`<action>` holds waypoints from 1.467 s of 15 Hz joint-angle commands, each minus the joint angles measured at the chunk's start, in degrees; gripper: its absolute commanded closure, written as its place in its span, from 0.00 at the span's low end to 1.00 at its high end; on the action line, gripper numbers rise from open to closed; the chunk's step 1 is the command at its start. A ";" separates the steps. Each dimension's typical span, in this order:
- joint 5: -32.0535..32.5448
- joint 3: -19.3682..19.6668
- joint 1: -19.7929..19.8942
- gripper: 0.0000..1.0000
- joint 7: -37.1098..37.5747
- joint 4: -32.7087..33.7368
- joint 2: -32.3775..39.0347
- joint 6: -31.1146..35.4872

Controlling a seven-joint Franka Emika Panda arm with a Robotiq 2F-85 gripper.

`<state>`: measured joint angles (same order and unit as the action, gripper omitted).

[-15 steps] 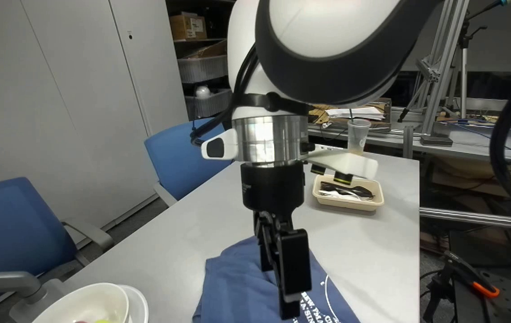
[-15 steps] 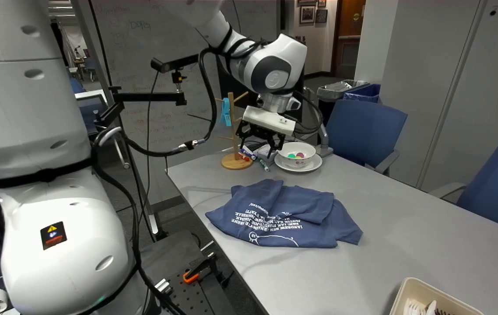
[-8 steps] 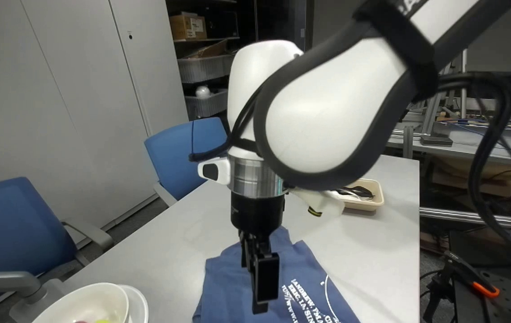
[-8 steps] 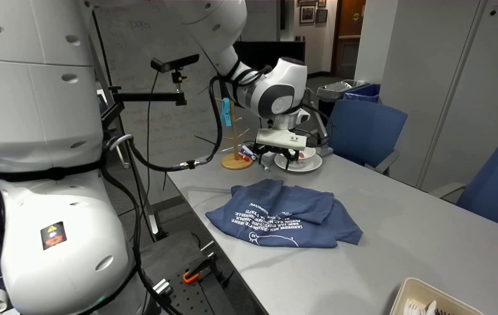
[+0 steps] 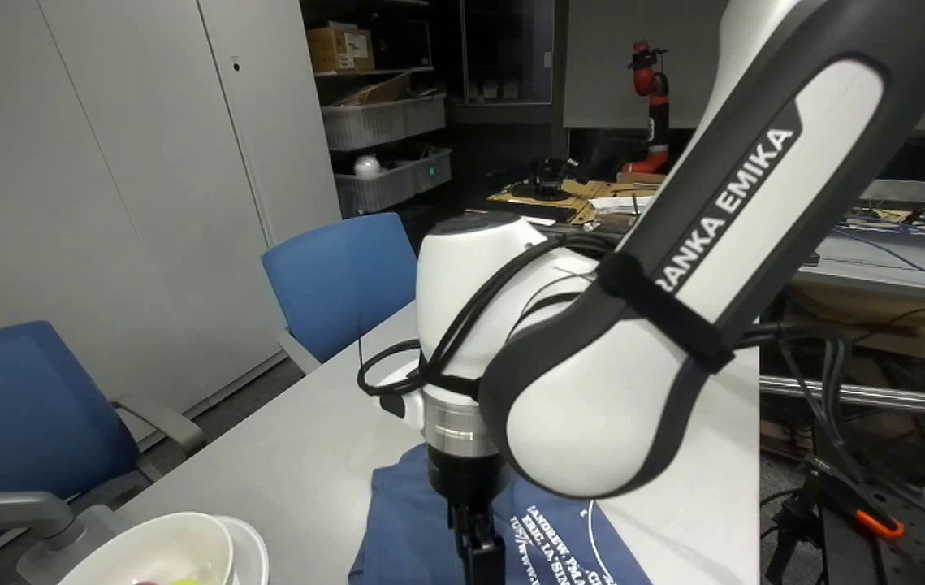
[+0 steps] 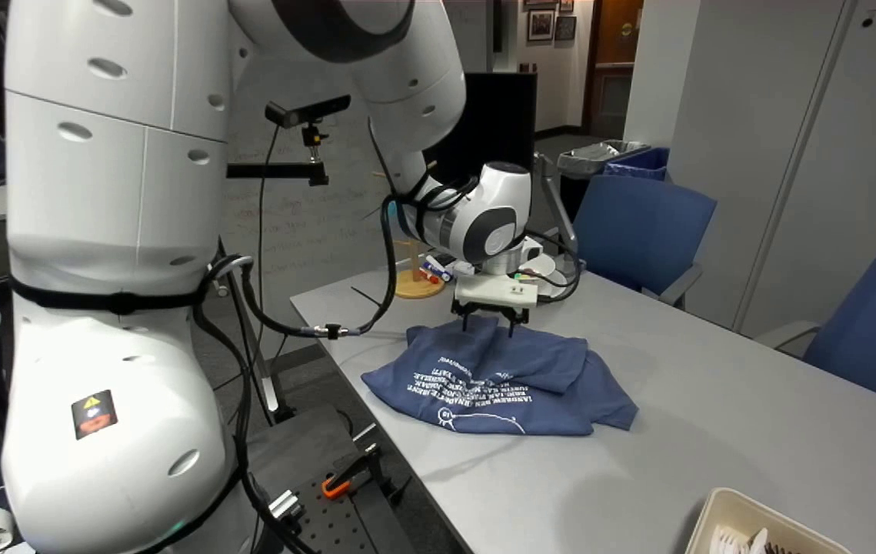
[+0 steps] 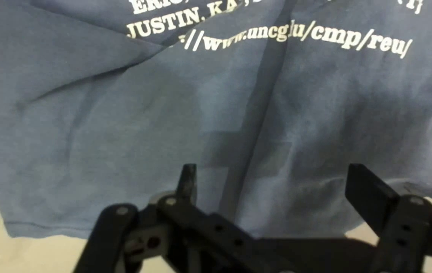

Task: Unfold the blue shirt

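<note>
In the wrist view, the black two-fingered gripper (image 7: 272, 167) is out of focus and cropped below; the navy-blue cloth T-shirt with white lettering (image 7: 124, 132) is cut by the upper edge, and creases conceal some characters. Whether fingertips meet fabric: not determinable. The round white bowl (image 5: 162, 546) and beige rectangular tray (image 6: 745, 514), in exterior views, are truncated by lower edges.

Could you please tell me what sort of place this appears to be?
Most likely a robotics lab, perhaps within an office: a red robot arm stands in the background, a whiteboard carries faint writing, and there are blue office chairs.
</note>
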<state>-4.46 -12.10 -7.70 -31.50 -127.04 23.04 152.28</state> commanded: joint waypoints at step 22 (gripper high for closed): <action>9.67 1.64 2.11 0.00 7.15 7.73 12.34 4.54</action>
<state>3.05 -10.69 -6.34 -25.91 -122.32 31.95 156.98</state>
